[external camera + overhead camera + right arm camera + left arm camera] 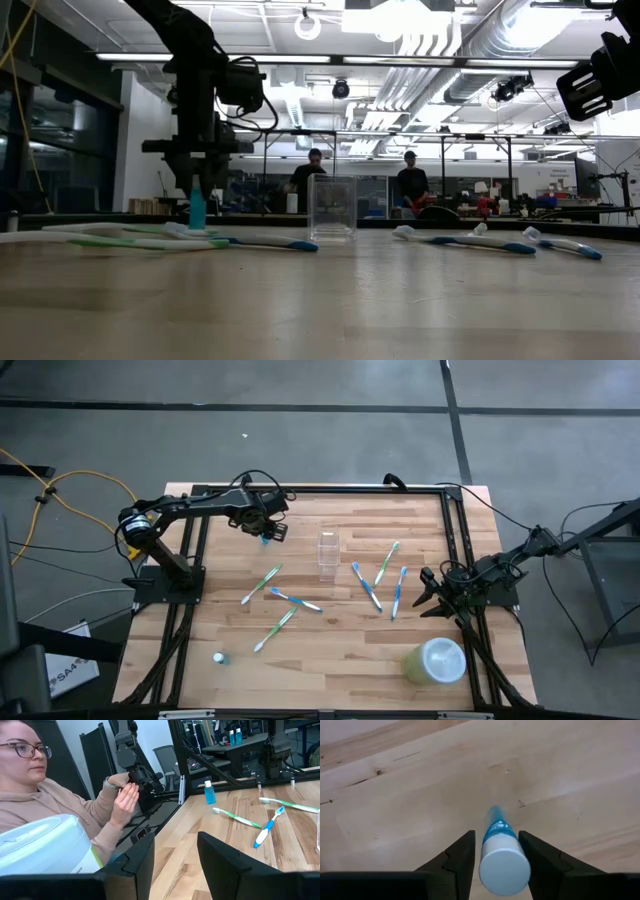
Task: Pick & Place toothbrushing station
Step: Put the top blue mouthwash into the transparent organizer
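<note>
High view: clear cup [328, 552] stands upright at upper centre of the table [330, 660]. Toothbrushes lie flat, three [378, 582] right of it with long axes mostly up-down, three [272, 600] lower left, slanting. Left gripper [266, 536], upper left, is part open around a small tube [503, 857], white cap up, blue end on the wood, axis vertical. Right gripper [430, 597], at right edge, has fingers apart and holds nothing. Another tube [219, 658] sits lower left.
</note>
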Robot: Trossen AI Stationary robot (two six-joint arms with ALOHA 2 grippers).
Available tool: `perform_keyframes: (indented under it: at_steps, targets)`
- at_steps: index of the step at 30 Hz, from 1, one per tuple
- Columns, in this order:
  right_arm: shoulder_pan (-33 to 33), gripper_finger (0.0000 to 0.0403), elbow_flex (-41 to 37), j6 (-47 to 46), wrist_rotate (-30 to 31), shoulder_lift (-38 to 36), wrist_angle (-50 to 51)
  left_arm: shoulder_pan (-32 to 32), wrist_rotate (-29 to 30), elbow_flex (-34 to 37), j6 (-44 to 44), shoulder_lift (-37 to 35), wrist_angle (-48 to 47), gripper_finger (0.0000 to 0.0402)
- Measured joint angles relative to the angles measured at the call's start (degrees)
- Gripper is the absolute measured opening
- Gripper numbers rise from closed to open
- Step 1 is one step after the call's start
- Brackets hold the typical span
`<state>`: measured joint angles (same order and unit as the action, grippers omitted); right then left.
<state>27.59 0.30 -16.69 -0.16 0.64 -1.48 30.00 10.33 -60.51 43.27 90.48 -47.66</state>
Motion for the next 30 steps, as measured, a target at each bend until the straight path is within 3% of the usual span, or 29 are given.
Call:
perform_keyframes:
  at_steps: [6, 12, 30]
  targets:
    - [0.0, 0.0142, 0.0, 0.0, 0.0, 0.0, 0.0, 0.4, -0.1, 0.0, -0.4, 0.0, -0.1, 0.0132]
    - [0.0, 0.0142, 0.0, 0.0, 0.0, 0.0, 0.0, 0.4, 0.0, 0.0, -0.4, 0.0, -0.2, 0.0088]
    - [0.0, 0.0142, 0.0, 0.0, 0.0, 0.0, 0.0, 0.4, -0.1, 0.0, -0.4, -2.1, -0.4, 0.0088]
